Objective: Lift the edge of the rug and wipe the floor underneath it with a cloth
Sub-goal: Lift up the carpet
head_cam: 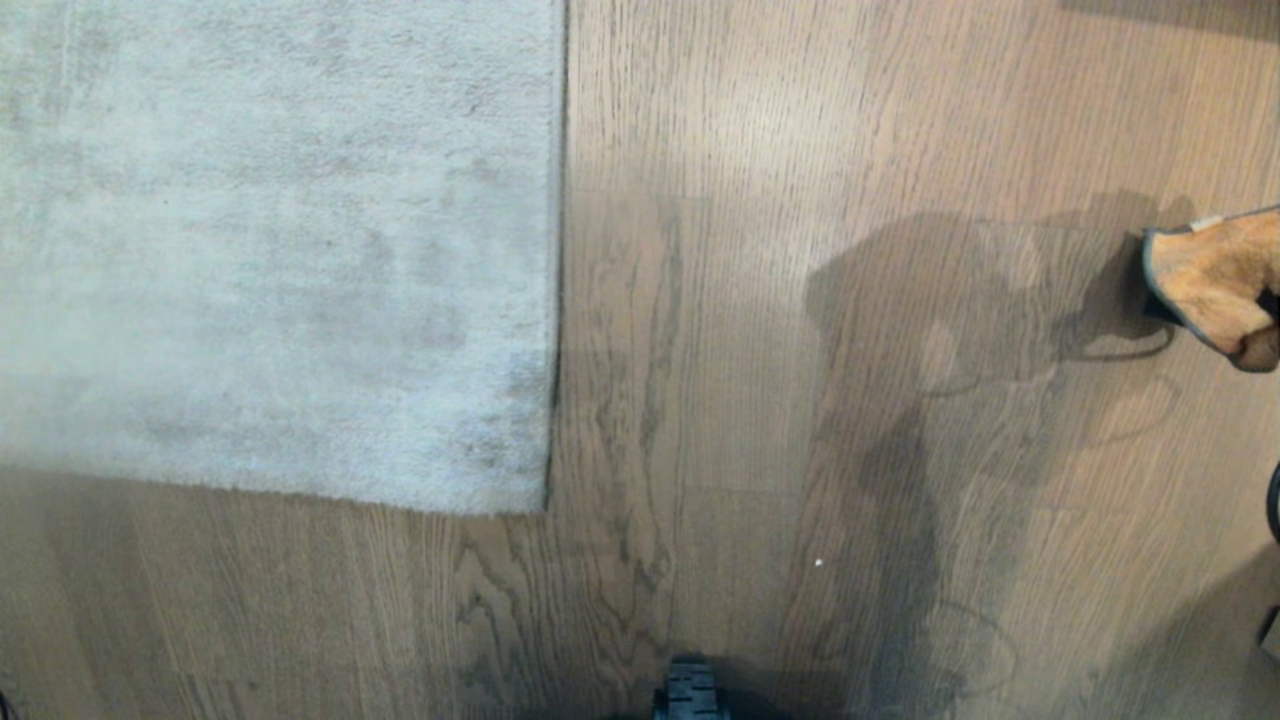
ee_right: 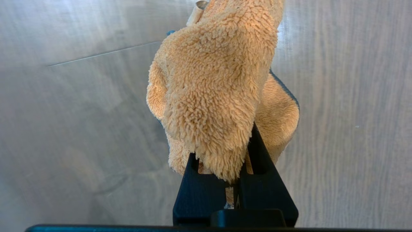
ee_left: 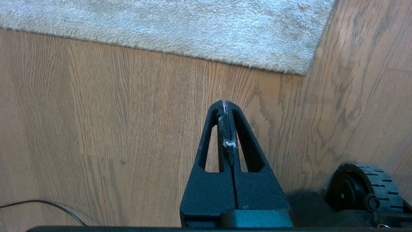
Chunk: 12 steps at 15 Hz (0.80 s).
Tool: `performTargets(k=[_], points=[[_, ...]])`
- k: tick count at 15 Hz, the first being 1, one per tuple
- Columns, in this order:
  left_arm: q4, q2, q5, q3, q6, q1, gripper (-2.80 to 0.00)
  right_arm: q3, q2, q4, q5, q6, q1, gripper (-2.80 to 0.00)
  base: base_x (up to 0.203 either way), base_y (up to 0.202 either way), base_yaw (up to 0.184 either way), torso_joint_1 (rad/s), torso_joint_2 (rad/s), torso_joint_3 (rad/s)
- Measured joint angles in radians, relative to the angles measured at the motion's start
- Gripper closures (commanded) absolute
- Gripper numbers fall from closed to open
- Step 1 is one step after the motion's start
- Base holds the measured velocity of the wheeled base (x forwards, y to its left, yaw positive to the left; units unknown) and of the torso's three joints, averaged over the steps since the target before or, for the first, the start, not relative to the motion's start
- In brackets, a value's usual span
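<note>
rug edge: lies flat, long axis 12 to 6 o'clock in the head view, corner at its 6 end.
cloth: at 3 o'clock, well apart from the edge.
right gripper: clamped on the cloth.
left gripper: fingers pressed together, empty, seemingly the nearer arm to the corner.
floor: bare between rug and cloth.

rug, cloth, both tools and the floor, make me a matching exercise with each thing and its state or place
Things:
1. rug edge
2. cloth
3. left tool
4. floor

States:
a. shut on nothing, lint on its pads
b. lying flat, not lifted
c. bunched, clamped in the right tool
d. bare wood grain, shadowed

Pairs: 1-b, 2-c, 3-a, 4-d
</note>
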Motion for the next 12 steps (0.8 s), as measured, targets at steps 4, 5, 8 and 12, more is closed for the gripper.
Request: performTargets(k=[4,5,8,12], points=[[0.000,0.000,0.000,0.000,0.000,0.000,0.00,0.046,-0.123,0.065,0.018,-0.009,0.034,0.00,0.000,0.000,0.000,0.000,0.00,0.000],[0.000,0.000,0.000,0.000,0.000,0.000,0.00,0.059,-0.161,0.099,0.018,-0.025,0.045,0.00,0.000,0.000,0.000,0.000,0.00,0.000],[0.000,0.000,0.000,0.000,0.000,0.000,0.00,0.124,-0.268,0.157,0.017,-0.077,0.086,0.00,0.000,0.000,0.000,0.000,0.00,0.000],[0.000,0.000,0.000,0.000,0.000,0.000,0.00,0.247,-0.395,0.207,0.011,-0.173,0.163,0.00,0.000,0.000,0.000,0.000,0.00,0.000]])
